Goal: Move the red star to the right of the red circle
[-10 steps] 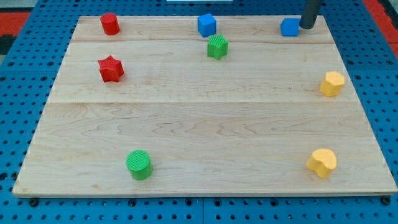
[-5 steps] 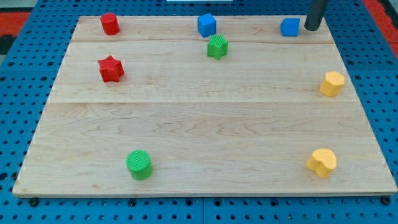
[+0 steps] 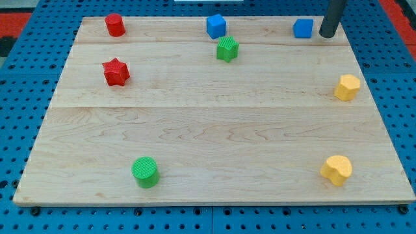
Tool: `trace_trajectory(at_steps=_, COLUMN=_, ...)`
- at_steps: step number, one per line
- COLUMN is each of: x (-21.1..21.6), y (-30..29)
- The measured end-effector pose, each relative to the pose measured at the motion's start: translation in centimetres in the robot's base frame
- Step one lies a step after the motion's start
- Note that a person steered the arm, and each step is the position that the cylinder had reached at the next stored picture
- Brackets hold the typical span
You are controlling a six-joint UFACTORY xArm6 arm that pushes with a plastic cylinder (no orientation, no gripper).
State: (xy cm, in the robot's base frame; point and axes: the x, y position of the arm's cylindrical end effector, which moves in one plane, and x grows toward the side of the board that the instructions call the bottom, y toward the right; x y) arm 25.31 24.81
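The wooden tabletop (image 3: 214, 130) is filling most of the view, lying on a blue pegboard (image 3: 19, 97). The tool here is a plain dark rod with nothing to open or close, and my tip (image 3: 327, 35) is resting at about 1 o'clock on the tabletop, just beside the right face of a blue block (image 3: 303, 28), apparently triangular; whether they are touching cannot be told.

Two yellow blocks are sitting on the view's right: a heart-like one (image 3: 337, 169) at about 4 o'clock, and a many-sided one (image 3: 347, 87) at about 2 o'clock. A green cylinder (image 3: 145, 172) is standing at about 7 o'clock. The red star (image 3: 116, 72) is lying at about 10 o'clock, well apart from my tip, and directly toward the view's bottom from the red circle (image 3: 115, 25), which is sitting at about 11 o'clock near the top edge. A green star-like block (image 3: 227, 49) is sitting near 12 o'clock, with a blue cube (image 3: 216, 26) just above it.
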Motion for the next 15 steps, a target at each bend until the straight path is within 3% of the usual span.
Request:
trace_trajectory(at_steps=8, x=3.0, y=-2.3)
trace_trajectory(at_steps=9, x=4.2, y=-5.4)
trace_trajectory(at_steps=10, x=9.6, y=-10.5)
trace_trajectory(at_steps=11, x=13.8, y=-18.4)
trace_trajectory(at_steps=13, x=16.0, y=-37.8)
trace_trajectory(at_steps=14, x=13.5, y=-43.8)
trace_trajectory(at_steps=15, x=9.7, y=-43.7)
